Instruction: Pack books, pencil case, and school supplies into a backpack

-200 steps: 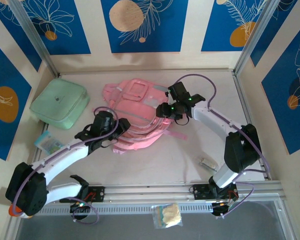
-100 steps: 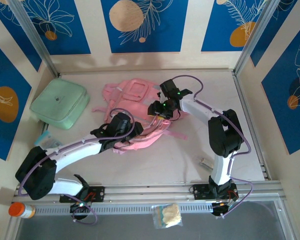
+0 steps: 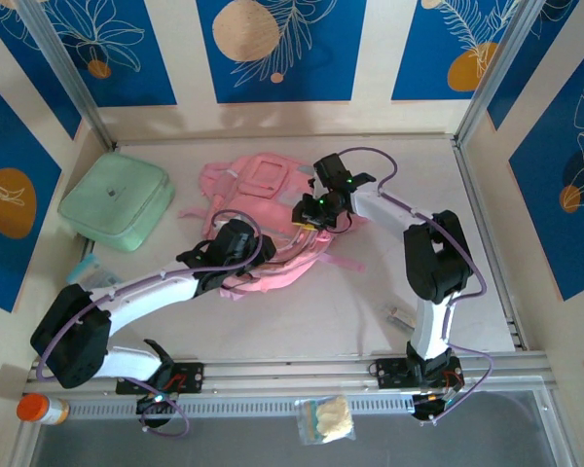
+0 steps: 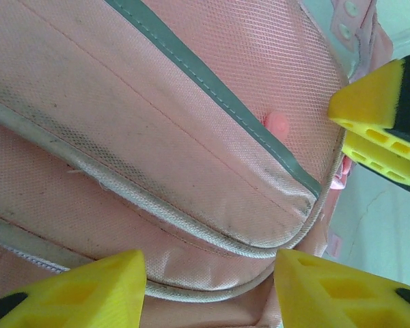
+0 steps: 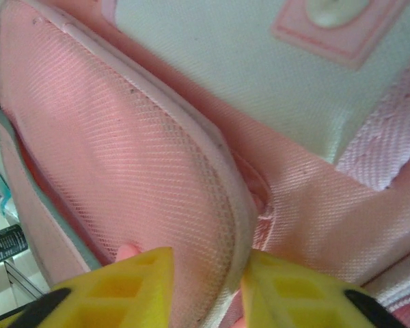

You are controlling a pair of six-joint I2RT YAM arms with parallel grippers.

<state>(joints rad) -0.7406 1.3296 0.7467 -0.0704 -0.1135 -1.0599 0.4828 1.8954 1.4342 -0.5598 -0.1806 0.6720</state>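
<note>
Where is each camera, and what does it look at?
Top: above, behind the robot, looking down at the backpack; left tool and right tool show.
Left wrist: on the left tool, close over backpack fabric; yellow fingers show.
Right wrist: on the right tool, facing a backpack seam; fingers show.
Shared: every view sees the backpack.

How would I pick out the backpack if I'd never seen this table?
On the pale table, look at the middle, toward the far edge. The backpack lies flat there: large, pink fabric, with piped pockets and loose straps. Its neighbour to the left, the pouch, is mint green, square and plain.
</note>
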